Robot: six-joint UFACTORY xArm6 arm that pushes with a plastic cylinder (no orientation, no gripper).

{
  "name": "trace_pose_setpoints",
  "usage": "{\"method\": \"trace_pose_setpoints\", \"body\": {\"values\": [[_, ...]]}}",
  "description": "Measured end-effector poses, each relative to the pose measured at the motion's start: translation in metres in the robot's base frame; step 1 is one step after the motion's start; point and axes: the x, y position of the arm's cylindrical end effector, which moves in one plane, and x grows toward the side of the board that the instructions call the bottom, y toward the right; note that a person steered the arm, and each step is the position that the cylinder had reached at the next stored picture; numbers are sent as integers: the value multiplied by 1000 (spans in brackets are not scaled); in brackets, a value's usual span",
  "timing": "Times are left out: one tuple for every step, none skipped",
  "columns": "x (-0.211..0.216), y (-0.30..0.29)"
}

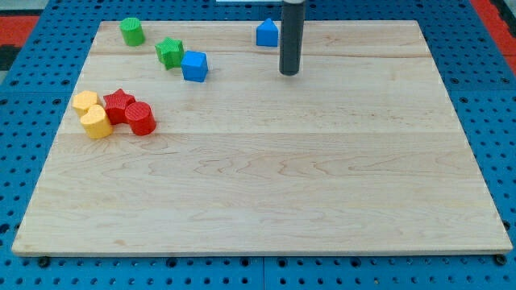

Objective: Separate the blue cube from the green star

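clearly the blue cube point(194, 66) sits touching the green star point(169, 52) near the bench's point(266, 193) top left. my tip point(289, 72) stands well to its right. no fingers here. cube looks light, rigid, likely slides easily; push its star-side face.

Pale, matt wooden board point(266, 185) with visible grain; ridged, plastic-looking blue cube point(194, 66) and green star point(169, 51), upper left; blue pegboard point(24, 121) beneath.
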Motion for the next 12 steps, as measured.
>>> {"method": "trace_pose_setpoints", "body": {"values": [[15, -27], [18, -70], [18, -115], [18, -156], [16, -177], [0, -177], [-27, -177], [-29, -177], [-29, -173], [-29, -161], [-37, -138], [-56, -118]]}}
